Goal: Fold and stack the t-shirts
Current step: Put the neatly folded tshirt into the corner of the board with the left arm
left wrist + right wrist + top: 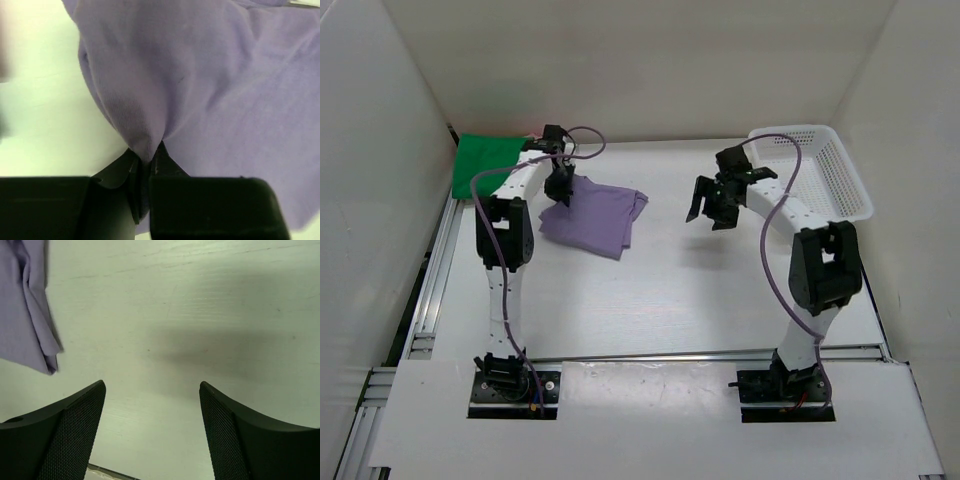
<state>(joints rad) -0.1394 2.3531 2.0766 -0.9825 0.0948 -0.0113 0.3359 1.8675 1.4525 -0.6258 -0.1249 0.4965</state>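
Observation:
A light purple t-shirt (pixel 595 216) lies folded on the table left of centre. My left gripper (pixel 561 190) is shut on its left edge and lifts a pinch of the cloth (pixel 150 90) between the fingertips. A bright green t-shirt (pixel 485 160) lies folded at the far left corner, with a sliver of pink cloth (pixel 530 140) showing at its far edge. My right gripper (pixel 710 212) is open and empty, held above bare table right of the purple shirt, whose corner (pixel 30 325) shows at the left of the right wrist view. The tan shirt is out of view.
A white plastic mesh basket (pixel 820 170) stands at the far right. White walls close in the left, back and right sides. A metal rail (pixel 430 280) runs along the table's left edge.

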